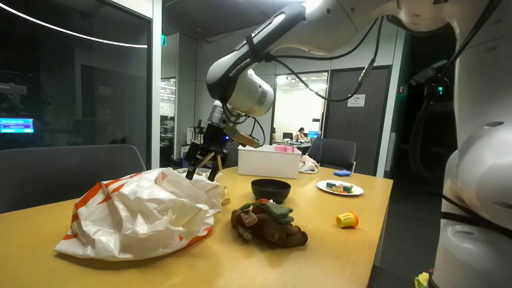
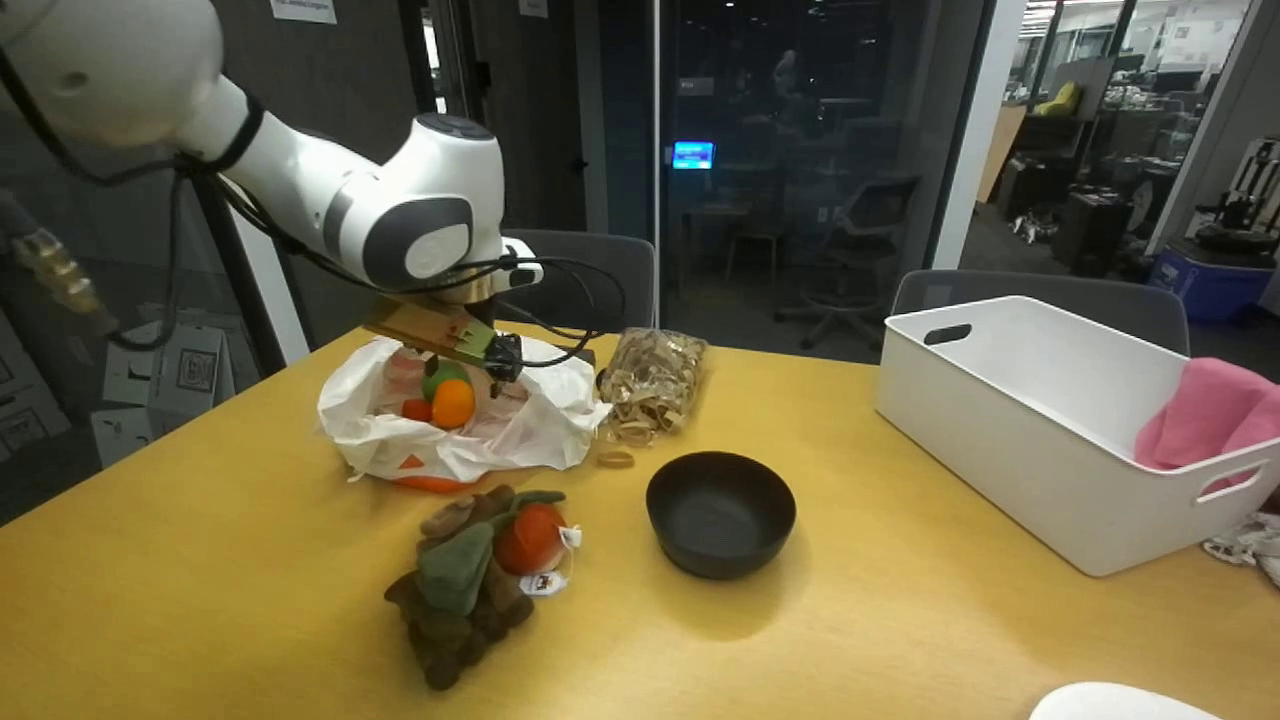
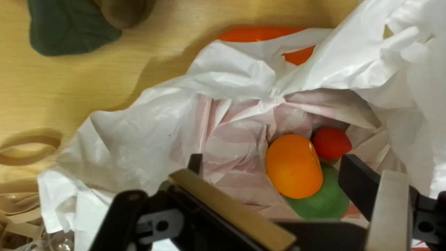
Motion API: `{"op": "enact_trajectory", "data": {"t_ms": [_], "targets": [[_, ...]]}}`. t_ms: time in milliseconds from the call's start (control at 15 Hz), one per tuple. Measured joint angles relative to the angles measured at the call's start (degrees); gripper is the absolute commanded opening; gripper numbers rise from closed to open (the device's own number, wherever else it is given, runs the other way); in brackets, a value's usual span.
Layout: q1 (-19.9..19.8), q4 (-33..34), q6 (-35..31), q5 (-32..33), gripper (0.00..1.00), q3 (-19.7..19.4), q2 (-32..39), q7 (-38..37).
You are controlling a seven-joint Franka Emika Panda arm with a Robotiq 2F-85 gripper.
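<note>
Dark glass panels (image 2: 810, 220) and grey chairs (image 1: 68, 176) stand around a yellow desk (image 1: 312, 260). With its two fingers spread well apart, the claw (image 1: 201, 175) points down over a crumpled white bag (image 1: 140, 216) with orange markings. Seen from the wrist, the bag's mouth faces up and holds a rounded orange piece (image 3: 294, 167), a green piece (image 3: 324, 198) partly beneath it and a small red piece (image 3: 331, 143) just beside them. From above, the orange piece appears in the gap between the fingers; whether either finger touches the bag cannot be told. In an exterior view, a clear packet (image 2: 655, 375) of tan strips lies just right of the white bag, with a tan ring (image 2: 615, 459) on its near side. Nearer and farther right, a black bowl (image 2: 720, 515) sits upright, and left of it lies a brown plush toy (image 1: 272, 230) with green and red parts. Farther right is a white bin (image 2: 980, 440) with a pink cloth (image 2: 1205, 415) over its right end. In an exterior view, a white plate (image 1: 358, 191) bearing small coloured blocks (image 1: 339, 188) rests right of the bowl, a blue item (image 1: 342, 173) lies beyond it, and a yellow tub (image 1: 345, 220) lies tipped on the near side.
</note>
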State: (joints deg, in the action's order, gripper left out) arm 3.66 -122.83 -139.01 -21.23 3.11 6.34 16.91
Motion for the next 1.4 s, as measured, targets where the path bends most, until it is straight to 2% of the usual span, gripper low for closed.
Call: {"op": "enact_trajectory", "data": {"t_ms": [200,467,667,933,1000,1067,1400], "targets": [[-0.5,4.6,-1.1,-3.3,1.0,1.4,6.5,4.3],[-2.0,10.8,-1.3,-7.0,1.0,5.6,13.9,9.5],[-3.3,14.7,-1.3,-7.3,1.0,8.3,18.5,13.3],[-5.0,18.8,-1.2,-7.1,1.0,9.9,24.1,16.8],[-5.5,19.6,-1.1,-7.1,0.75,10.3,25.3,17.5],[-6.0,20.4,-1.0,-7.1,0.74,10.7,26.4,18.1],[-8.4,23.5,-0.7,-7.1,0.37,13.5,29.6,20.0]]}}
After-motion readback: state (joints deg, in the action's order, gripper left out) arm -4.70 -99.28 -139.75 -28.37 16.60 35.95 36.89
